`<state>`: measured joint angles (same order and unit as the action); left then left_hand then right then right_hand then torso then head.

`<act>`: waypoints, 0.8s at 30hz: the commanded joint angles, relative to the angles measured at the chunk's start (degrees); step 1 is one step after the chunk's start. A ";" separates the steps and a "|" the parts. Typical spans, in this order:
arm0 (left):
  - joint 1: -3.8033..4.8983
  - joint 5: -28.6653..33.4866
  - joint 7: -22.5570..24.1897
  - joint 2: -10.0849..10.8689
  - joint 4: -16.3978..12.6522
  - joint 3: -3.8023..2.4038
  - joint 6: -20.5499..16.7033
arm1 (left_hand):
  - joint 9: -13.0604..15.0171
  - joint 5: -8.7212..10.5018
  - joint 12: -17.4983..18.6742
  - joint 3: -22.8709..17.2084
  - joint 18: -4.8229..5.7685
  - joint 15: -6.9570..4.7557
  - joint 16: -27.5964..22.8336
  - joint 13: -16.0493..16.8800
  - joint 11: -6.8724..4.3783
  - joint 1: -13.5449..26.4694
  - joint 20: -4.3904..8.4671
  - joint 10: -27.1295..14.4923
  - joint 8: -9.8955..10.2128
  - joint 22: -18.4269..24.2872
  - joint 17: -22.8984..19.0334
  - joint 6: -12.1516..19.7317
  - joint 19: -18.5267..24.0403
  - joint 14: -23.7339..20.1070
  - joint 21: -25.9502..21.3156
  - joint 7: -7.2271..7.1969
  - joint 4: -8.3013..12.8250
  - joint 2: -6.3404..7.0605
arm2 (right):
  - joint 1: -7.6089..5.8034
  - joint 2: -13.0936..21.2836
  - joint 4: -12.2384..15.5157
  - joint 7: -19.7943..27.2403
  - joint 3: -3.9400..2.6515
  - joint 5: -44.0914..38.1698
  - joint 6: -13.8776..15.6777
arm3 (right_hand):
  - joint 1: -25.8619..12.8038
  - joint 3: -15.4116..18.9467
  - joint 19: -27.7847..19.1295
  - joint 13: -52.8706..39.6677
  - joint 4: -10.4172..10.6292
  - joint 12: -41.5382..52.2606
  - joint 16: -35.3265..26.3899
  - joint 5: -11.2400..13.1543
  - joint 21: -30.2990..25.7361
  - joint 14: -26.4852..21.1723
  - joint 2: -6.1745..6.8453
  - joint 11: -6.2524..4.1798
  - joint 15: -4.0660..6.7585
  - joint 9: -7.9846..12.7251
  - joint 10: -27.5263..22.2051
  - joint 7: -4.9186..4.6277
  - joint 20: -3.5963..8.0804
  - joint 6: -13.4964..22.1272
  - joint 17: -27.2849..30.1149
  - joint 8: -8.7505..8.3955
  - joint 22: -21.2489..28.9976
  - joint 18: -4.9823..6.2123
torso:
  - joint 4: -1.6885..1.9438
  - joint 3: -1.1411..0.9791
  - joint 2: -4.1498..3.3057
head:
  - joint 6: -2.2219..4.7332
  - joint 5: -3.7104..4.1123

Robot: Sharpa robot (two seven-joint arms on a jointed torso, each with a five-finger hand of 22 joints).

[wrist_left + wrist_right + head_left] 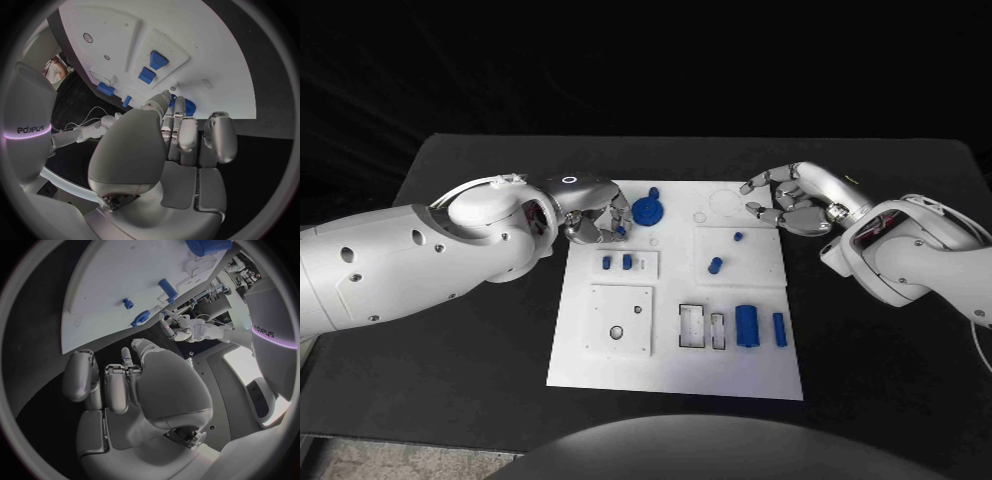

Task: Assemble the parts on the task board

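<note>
Task board: I see the white task board lying flat mid-table, between my two hands and reaching toward me
Round part: a blue disc-shaped part lies on the board just beside my left hand's fingertips; I cannot tell if they touch it
Small parts: two blue pegs sit just below my left hand, two blue cylinders well nearer me
Left hand: left hand over the board's far-left corner, fingers curled together, a small blue part held between the fingertips
Right hand: right hand at the far-right corner, fingers curled in, holding nothing
</note>
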<state>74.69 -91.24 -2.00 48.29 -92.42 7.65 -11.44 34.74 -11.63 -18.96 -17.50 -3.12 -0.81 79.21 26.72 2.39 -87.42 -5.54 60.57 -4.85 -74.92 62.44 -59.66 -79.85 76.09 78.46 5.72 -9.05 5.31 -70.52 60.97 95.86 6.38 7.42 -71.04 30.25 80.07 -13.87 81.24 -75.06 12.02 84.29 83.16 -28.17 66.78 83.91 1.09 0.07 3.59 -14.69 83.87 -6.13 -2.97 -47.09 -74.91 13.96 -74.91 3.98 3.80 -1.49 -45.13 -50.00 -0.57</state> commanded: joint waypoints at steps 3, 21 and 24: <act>-0.11 -0.31 -0.40 -0.16 0.09 -0.02 -0.76 | -0.13 0.37 0.34 0.03 0.12 0.07 0.00 -0.11 0.19 0.37 -0.14 -0.11 0.41 -11.09 0.06 0.31 -0.27 -0.22 0.27 0.14 -0.27 0.28 | 0.08 0.00 -0.02 0.05 -0.01 0.03 -0.71 | 0.54 -0.35 -0.43 -10.39 -0.11 -0.27 -0.36 -0.15 -0.33 4.04 0.13 0.27 -0.30 0.06 0.79 0.11 -0.02 -0.36 -9.78 0.12 -8.42 0.95 | -0.15 -0.06 -0.04 | 0.00 -0.04; -1.03 -0.51 -0.91 -0.56 0.62 -0.01 0.53 | -0.27 0.35 0.57 -0.01 0.05 0.06 -0.16 -0.28 0.20 0.32 -0.16 -0.12 0.55 -10.99 -0.35 0.45 -0.03 -0.41 -0.02 0.13 -0.22 0.36 | 0.12 0.10 -0.10 -0.23 -0.01 0.22 -0.91 | 0.55 -0.50 -0.53 -10.19 -0.20 -0.51 -0.58 -0.15 -0.64 3.98 0.18 0.27 -0.30 0.13 0.61 0.10 -0.02 -0.24 -9.61 0.05 -8.33 1.00 | -0.09 0.00 -0.02 | 0.00 0.21; -1.09 -0.52 -0.91 -0.61 0.64 -0.01 0.62 | -0.28 0.34 0.59 -0.01 0.04 0.06 -0.19 -0.29 0.20 0.32 -0.16 -0.12 0.56 -10.98 -0.43 0.45 -0.02 -0.45 -0.04 0.13 -0.22 0.36 | 0.13 0.08 -0.13 -0.22 -0.01 0.24 -0.89 | 0.55 -0.52 -0.54 -10.14 -0.21 -0.57 -0.62 -0.15 -0.67 3.97 0.19 0.27 -0.30 0.14 0.55 0.10 -0.02 -0.21 -9.59 0.03 -8.32 1.00 | -0.05 -0.02 0.00 | 0.00 0.26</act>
<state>73.65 -91.39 -2.73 47.82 -91.75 7.65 -11.53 34.49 -11.63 -18.75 -17.50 -3.12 -0.81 79.21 26.50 2.39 -87.36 -5.54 60.57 -4.61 -74.91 62.06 -59.66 -79.85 76.09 78.55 5.71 -9.05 5.37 -70.44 61.07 95.75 6.29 7.42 -70.84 30.00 79.92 -14.11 81.25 -75.06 11.78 83.97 82.81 -28.17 66.39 83.91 1.24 0.08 3.59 -14.63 83.87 -6.13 -2.97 -47.09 -74.91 13.96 -74.95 3.98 3.72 -1.50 -45.15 -50.00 -0.32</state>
